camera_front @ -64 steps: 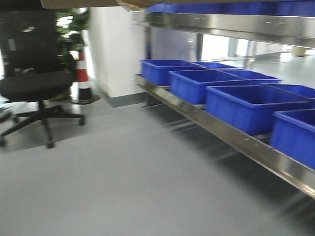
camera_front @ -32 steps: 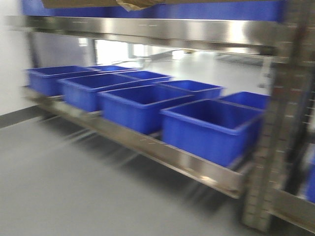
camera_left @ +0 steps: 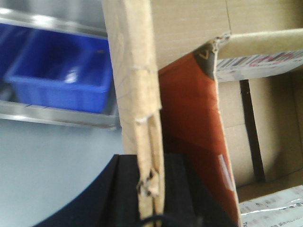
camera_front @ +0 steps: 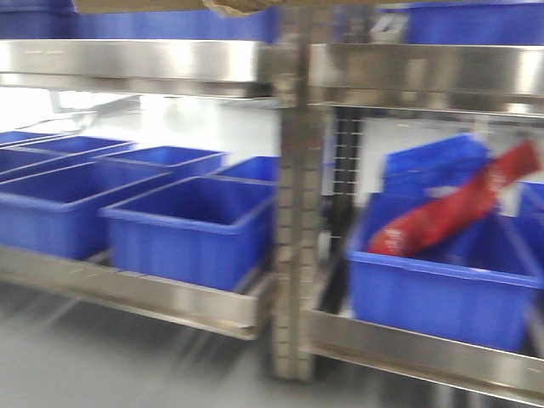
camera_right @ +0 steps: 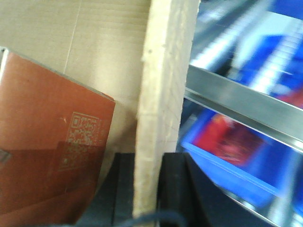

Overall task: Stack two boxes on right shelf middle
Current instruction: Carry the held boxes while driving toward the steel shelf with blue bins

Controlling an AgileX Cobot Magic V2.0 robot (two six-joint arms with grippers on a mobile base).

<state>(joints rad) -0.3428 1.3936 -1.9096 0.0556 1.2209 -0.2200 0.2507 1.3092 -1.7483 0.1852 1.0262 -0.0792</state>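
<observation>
I hold a brown cardboard box by two of its walls. In the left wrist view my left gripper point(camera_left: 150, 187) is shut on the frayed edge of one upright wall point(camera_left: 135, 90). The right gripper point(camera_right: 149, 189) is shut on the opposite wall point(camera_right: 163, 85). An orange-red flat pack point(camera_right: 45, 142) with a QR code lies inside, against more cardboard point(camera_left: 265, 42). The front view shows only the box's underside point(camera_front: 170, 5) at the top edge. The steel shelf point(camera_front: 127, 61) crosses ahead, with its rail continuing right point(camera_front: 433, 72) of a grey perforated upright point(camera_front: 293, 212).
Blue plastic bins point(camera_front: 191, 225) fill the lower rack level on the left. Right of the upright, another blue bin point(camera_front: 433, 293) holds a red packet point(camera_front: 450, 212). More blue bins point(camera_front: 459, 21) stand on the level above. Grey floor point(camera_front: 102, 365) lies below.
The front view has swept right along the rack. The chair, cone and white wall are gone; the upright and the bin with the red packet have come in. The box stays at the top edge.
</observation>
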